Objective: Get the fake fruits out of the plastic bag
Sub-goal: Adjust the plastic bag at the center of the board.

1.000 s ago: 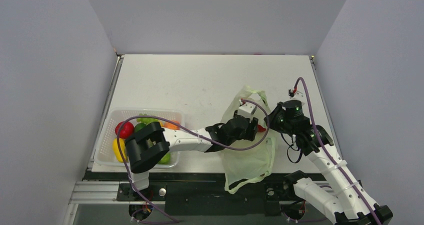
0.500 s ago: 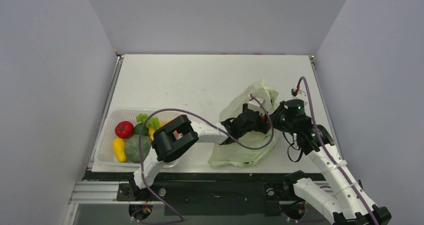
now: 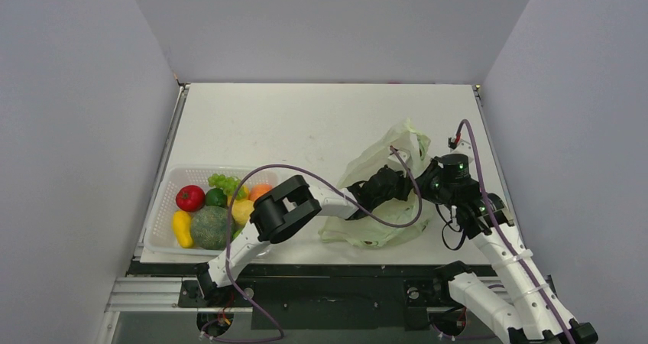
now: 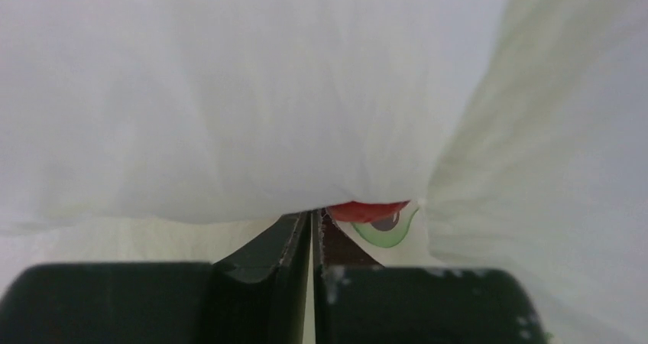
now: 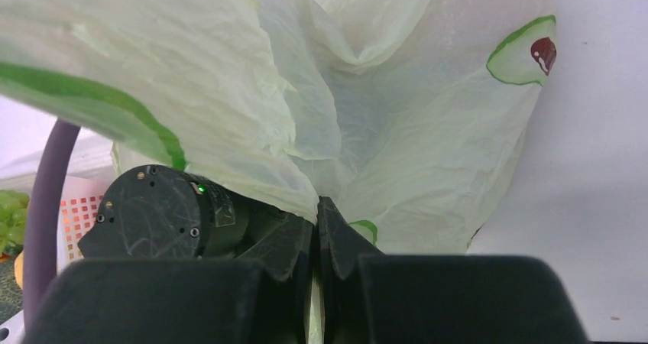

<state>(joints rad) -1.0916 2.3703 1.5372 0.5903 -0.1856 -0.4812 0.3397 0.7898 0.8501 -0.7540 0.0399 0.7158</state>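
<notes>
Bag [image 3: 370,231]: thin, crinkled, pale yellow-green. It lies slumped on the bench [image 3: 306,122], right of centre in the overhead view, with its upper part raised between the two arms. A green-outlined print with a dark red spot shows at the upper right of the right wrist view.
Left gripper [image 4: 312,217]: it reaches from the lower left of the overhead view into the folds of the bag. Its fingers are pressed together with only a hairline gap, and a fold of film ends right at their tips, so it looks pinched on the bag.
Right gripper [image 5: 315,206]: clamped tight on a gathered pleat of the bag, with a sliver of pale film between the fingers. The round black wrist of the left arm [image 5: 153,218] sits just beside it, at the lower left of that view.
Red shape [image 4: 367,210]: a small glossy red patch just beyond the left fingertips, under the fold, with a curved green line below it. I cannot tell whether it is fruit or print.
Fake fruits [image 3: 208,225]: heaped in the basket and touching one another. They are red, yellow, orange, light green and darker green.
Basket [image 3: 159,220]: clear white and latticed, at the lower left of the overhead view, well apart from the bag. The left arm's elbow overlaps its right end.
</notes>
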